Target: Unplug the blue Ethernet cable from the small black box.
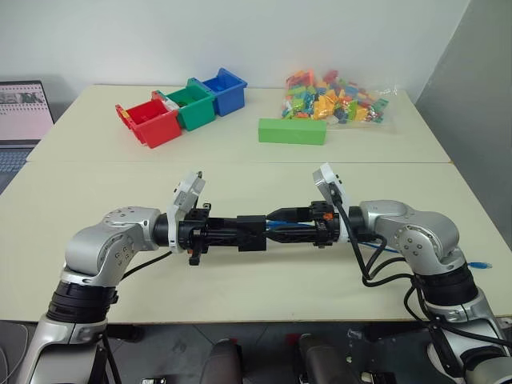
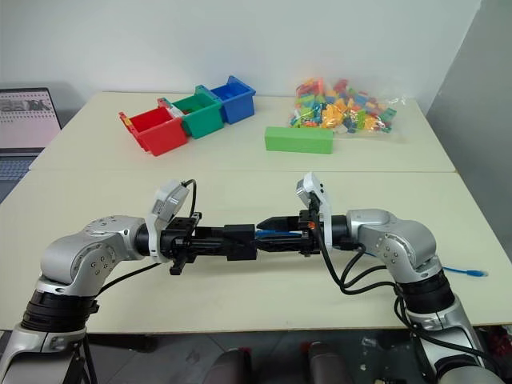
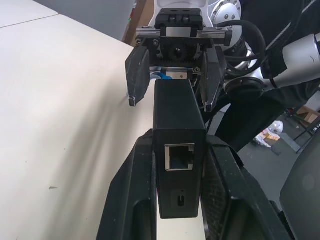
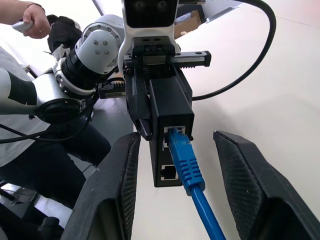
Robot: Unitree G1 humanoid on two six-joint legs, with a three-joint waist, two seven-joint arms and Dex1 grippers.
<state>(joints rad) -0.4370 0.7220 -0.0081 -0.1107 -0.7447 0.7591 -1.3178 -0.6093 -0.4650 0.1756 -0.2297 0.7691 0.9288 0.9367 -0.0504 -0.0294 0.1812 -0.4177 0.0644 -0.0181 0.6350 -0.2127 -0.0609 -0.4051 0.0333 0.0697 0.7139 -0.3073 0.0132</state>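
Note:
My left gripper (image 1: 232,233) is shut on the small black box (image 3: 177,120) and holds it level above the table, its fingers (image 3: 131,200) pressing both long sides. An empty socket on the box faces the left wrist camera. The blue Ethernet cable (image 4: 186,162) is plugged into the box's far end (image 4: 170,125). Facing it, my right gripper (image 4: 176,145) is open, one finger (image 4: 115,190) on each side of the plug with a gap to each. The cable's other end (image 2: 472,273) lies on the table at the right.
Red (image 1: 150,122), green (image 1: 190,105) and blue (image 1: 225,90) bins stand at the back, beside a green block (image 1: 292,131) and a bag of coloured bricks (image 1: 336,98). A laptop (image 1: 20,116) is at the far left. A person's hand (image 4: 32,19) shows behind my left arm.

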